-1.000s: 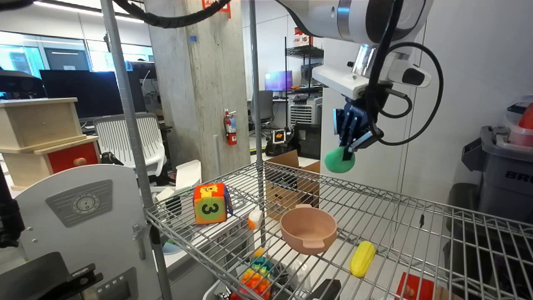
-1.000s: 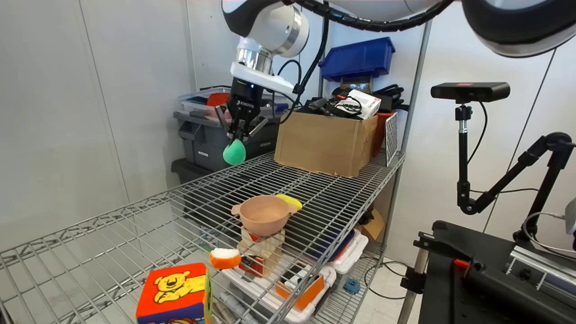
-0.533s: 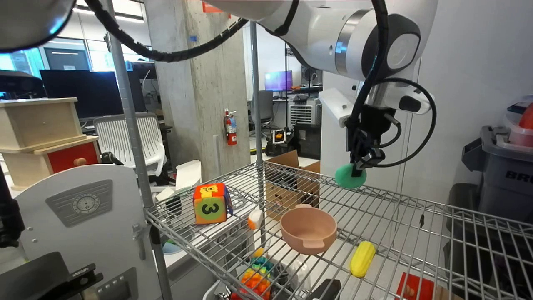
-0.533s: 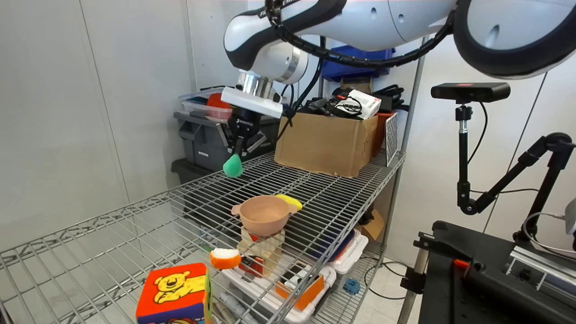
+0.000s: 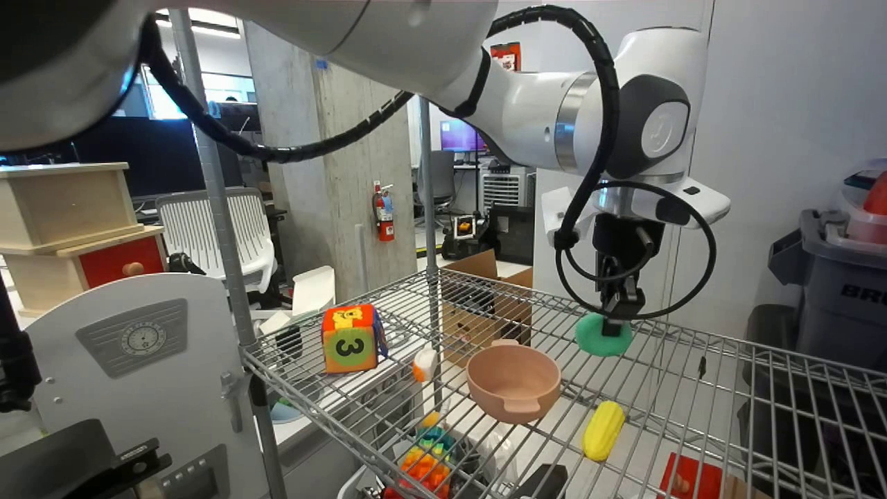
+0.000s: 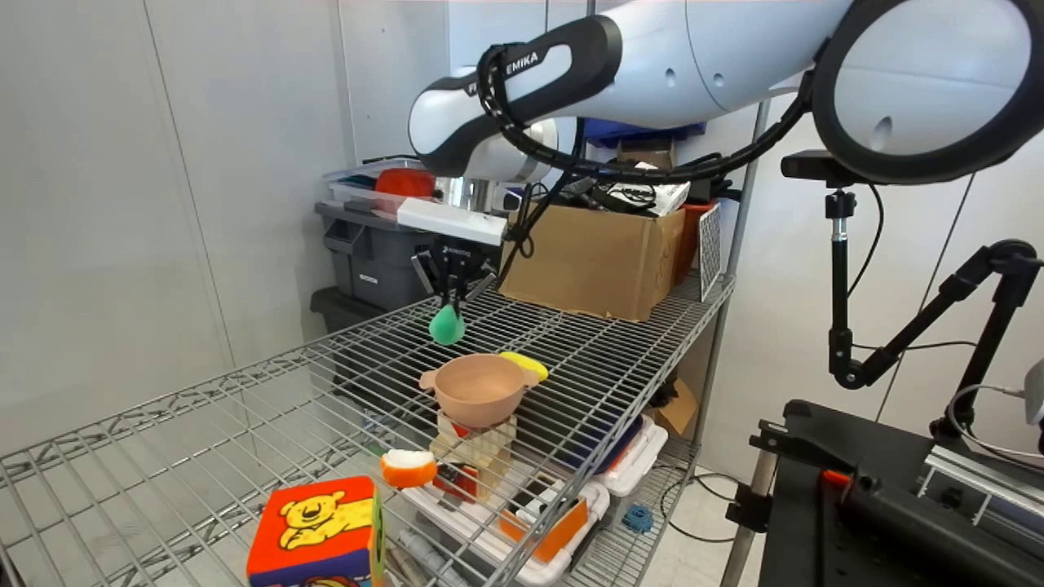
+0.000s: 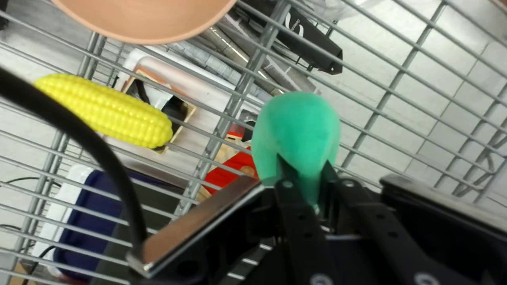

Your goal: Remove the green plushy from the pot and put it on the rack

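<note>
Wrist view shows the end effector [image 7: 307,170] holding the green plushy [image 7: 297,126] tight outside the pot [image 7: 144,18], and the bumpy yellow corn [image 7: 105,109] lying near that pot.

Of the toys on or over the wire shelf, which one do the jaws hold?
The green plushy, pinched between the jaws. The yellow corn, orange-and-white piece and number-3 cube all lie apart from them.

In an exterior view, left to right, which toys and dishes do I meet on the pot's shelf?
Toy cube, orange-and-white piece, pot, yellow corn. Left out: the green plushy, held in the gripper, straight above the corn in that picture.
</note>
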